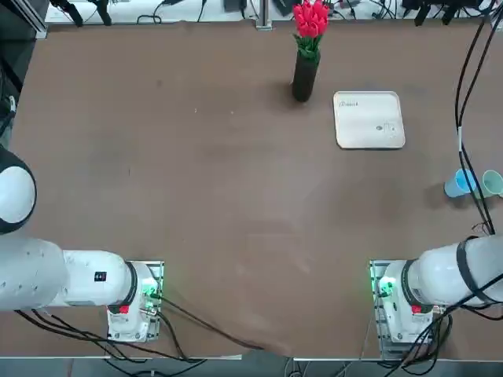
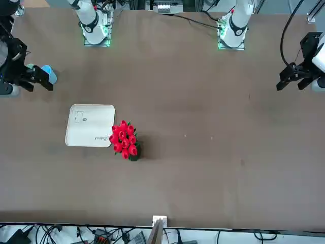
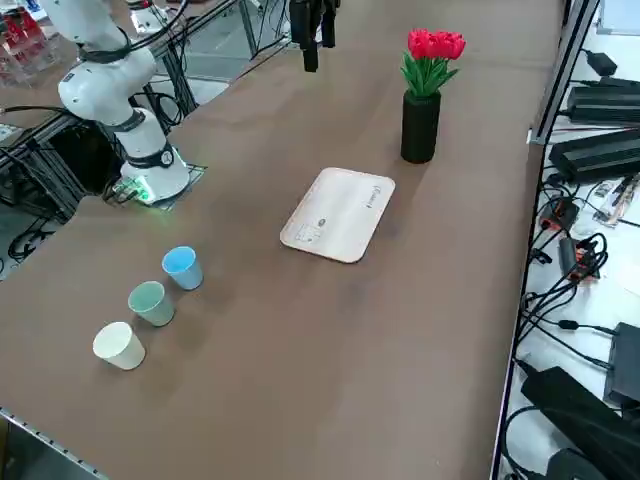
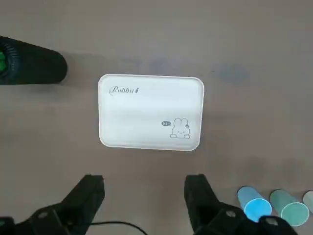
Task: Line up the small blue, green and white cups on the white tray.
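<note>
The white tray (image 1: 369,120) lies flat on the brown worktop (image 1: 196,181) toward its far side, with nothing on it but faint grey marks. Just beside its left edge stands a black vase (image 1: 305,77) of red flowers (image 1: 310,19). Well apart from the tray, at the worktop's right edge, the blue cup (image 1: 459,184) and the green cup (image 1: 493,183) stand side by side, partly crossed by a black cable (image 1: 462,118).
</note>
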`<state>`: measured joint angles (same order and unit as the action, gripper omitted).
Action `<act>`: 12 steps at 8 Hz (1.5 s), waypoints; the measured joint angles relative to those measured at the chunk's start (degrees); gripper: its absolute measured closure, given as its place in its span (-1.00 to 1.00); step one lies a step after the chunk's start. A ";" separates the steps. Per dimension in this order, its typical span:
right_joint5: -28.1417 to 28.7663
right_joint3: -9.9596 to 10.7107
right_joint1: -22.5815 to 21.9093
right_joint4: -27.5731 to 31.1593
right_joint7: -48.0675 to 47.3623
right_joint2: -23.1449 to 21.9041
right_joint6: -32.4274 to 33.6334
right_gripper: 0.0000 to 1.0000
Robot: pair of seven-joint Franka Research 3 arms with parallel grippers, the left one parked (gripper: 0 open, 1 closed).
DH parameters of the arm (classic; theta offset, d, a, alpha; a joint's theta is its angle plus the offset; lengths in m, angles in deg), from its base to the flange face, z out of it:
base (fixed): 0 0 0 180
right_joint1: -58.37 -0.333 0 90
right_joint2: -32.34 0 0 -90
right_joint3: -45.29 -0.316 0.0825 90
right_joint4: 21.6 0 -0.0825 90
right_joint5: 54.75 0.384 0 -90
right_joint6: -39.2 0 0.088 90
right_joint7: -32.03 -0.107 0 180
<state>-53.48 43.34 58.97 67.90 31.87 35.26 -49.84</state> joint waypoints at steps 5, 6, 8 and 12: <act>-0.09 0.22 1.37 0.21 -0.10 0.94 11.41 -1.00; -0.21 0.40 3.15 0.97 -0.09 2.34 13.76 -1.00; -0.80 0.70 9.31 5.21 1.36 4.36 11.81 -1.00; -3.10 1.12 24.04 31.09 14.50 -4.25 -8.09 -1.00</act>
<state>-56.58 44.46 83.01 98.99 46.36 31.01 -57.93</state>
